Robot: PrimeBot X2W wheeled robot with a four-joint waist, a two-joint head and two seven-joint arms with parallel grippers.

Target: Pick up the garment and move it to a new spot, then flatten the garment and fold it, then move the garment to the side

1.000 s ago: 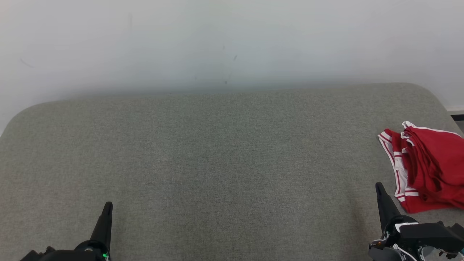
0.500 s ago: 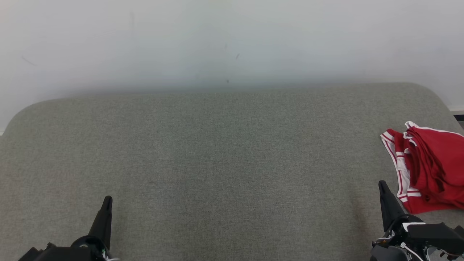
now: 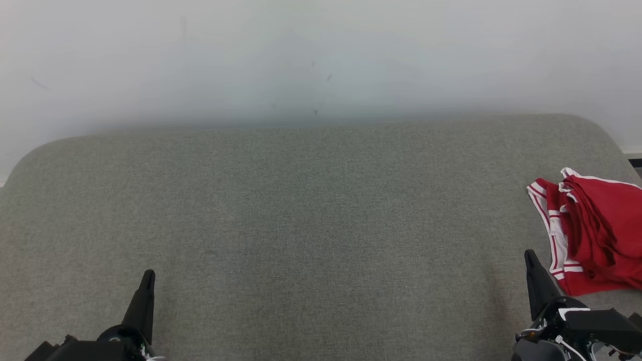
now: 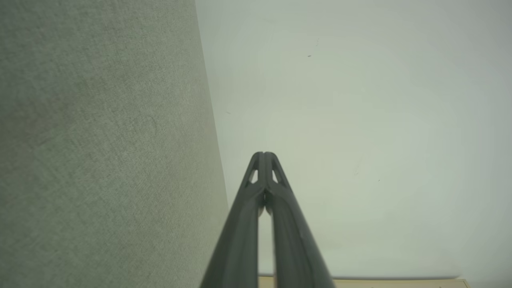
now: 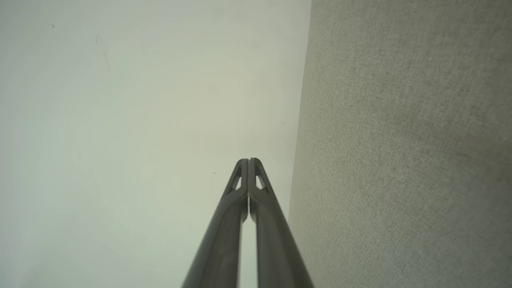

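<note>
Garment point(image 3: 597, 235) at 3 o'clock on cushion point(image 3: 301, 200), cut off by frame edge. Left gripper point(image 3: 148, 274) 7 o'clock, right gripper point(image 3: 528, 253) 5 o'clock; wrist views: tips pressed together, empty.

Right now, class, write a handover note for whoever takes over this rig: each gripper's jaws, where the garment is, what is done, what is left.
Left gripper: jaws shut, empty, over the near left of the grey surface.
Right gripper: jaws shut, empty, near right, close beside the garment; it does not seem to touch it.
Garment: red with white stripes, folded at the surface's right edge, partly cut off in the head view.
Done: probably everything; it looks folded and set aside.
To do: probably nothing.
</note>
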